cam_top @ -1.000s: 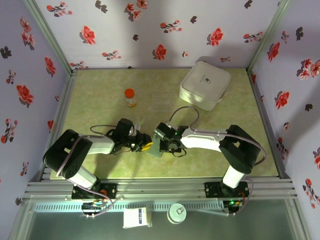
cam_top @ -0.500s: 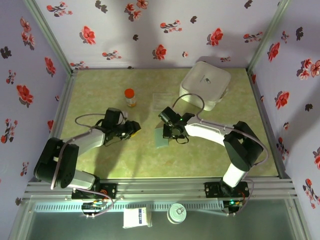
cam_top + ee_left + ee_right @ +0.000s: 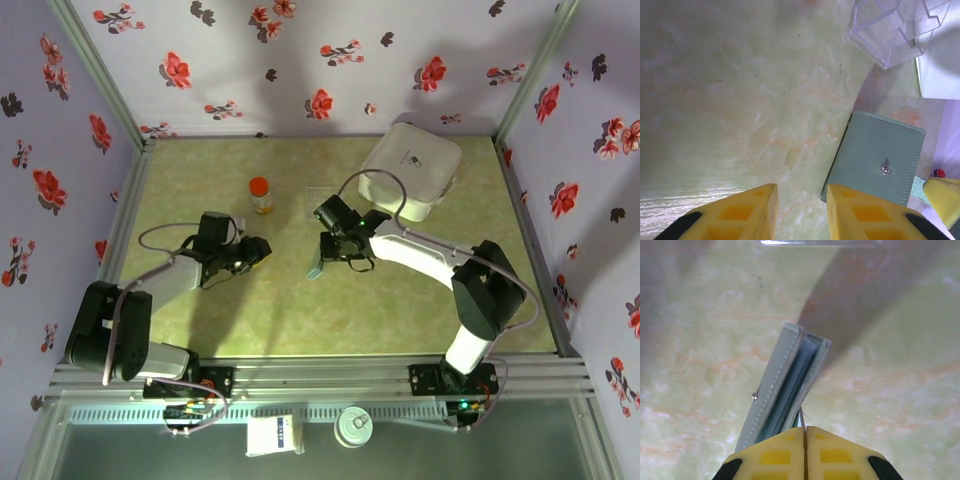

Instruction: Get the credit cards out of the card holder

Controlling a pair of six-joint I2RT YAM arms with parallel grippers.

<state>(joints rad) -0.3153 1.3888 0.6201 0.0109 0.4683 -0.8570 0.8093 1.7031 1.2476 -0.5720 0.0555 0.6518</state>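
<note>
The grey-blue card holder [image 3: 782, 385] hangs nearly edge-on above the table, its two panels slightly apart. My right gripper [image 3: 805, 429] is shut on its near edge. In the top view the right gripper [image 3: 326, 254] and the card holder [image 3: 316, 266] are at mid-table. The credit cards are hidden; only thin dark edges show between the panels. My left gripper [image 3: 800, 192] is open over bare table, with nothing between its fingers. The card holder [image 3: 880, 160] with its snap stud is just to its right, apart from it. In the top view the left gripper [image 3: 260, 249] is left of the holder.
A clear plastic box [image 3: 890, 30] stands beyond the holder, faint in the top view [image 3: 325, 195]. A white rounded case [image 3: 410, 170] sits at the back right. An orange-capped bottle [image 3: 260, 194] stands at the back left. Flowered walls close in three sides.
My right gripper has lifted the card holder, shifted it slightly toward the back and tipped it edge-on. My left gripper has drawn back to the left, away from the holder.
</note>
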